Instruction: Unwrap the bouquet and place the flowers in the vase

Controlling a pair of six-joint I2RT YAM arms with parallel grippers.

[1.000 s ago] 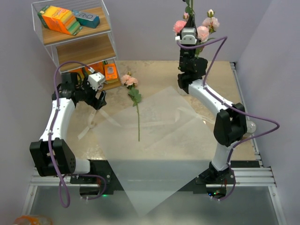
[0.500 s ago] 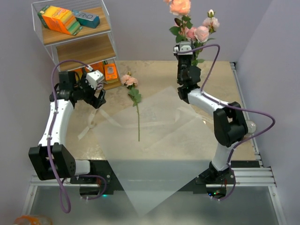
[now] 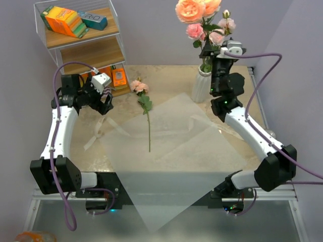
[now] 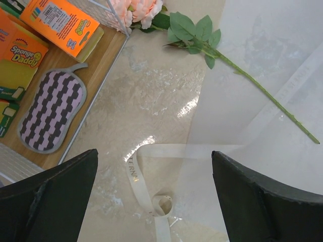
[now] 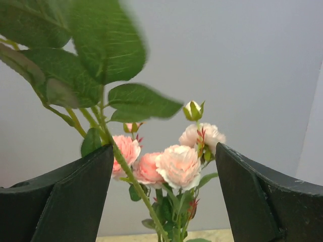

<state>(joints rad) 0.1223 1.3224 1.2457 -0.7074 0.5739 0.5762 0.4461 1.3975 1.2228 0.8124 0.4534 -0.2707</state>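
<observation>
1. Right arm has swung outward since a second ago: its elbow now sits low at the right table edge, and the tall white ribbed ceramic vase [image 3: 201,86], which it was covering, is in plain sight.
2. Two large peach blooms have appeared at the top of the pink and peach roses on long green stems [image 3: 190,10], which stand in the vase at the far right of the beige marbled table [image 3: 166,75].
3. Right gripper [image 5: 164,147] is up beside the vase neck. Its jaws are spread wide, and one leafy stem runs up between them close to one finger. Nothing is clamped.
4. Left gripper [image 4: 154,153] has barely shifted. It hangs above the table by the wire rack with wooden shelves [image 3: 93,50], jaws at full spread, holding nothing.
5. The bouquet is undone. The sheet of pale translucent wrapping paper [image 3: 176,141] lies flat mid-table, with its near corner drooping over the edge.
6. One single pink rose with green leaves [image 3: 139,86] lies on the table, bloom toward the rack and lower stem resting on the paper.
7. The cream ribbon [image 4: 132,171] lies loose at the paper's left edge, directly under the left gripper.
8. Orange sponge packs [image 4: 65,25] sit on the rack's bottom shelf.
</observation>
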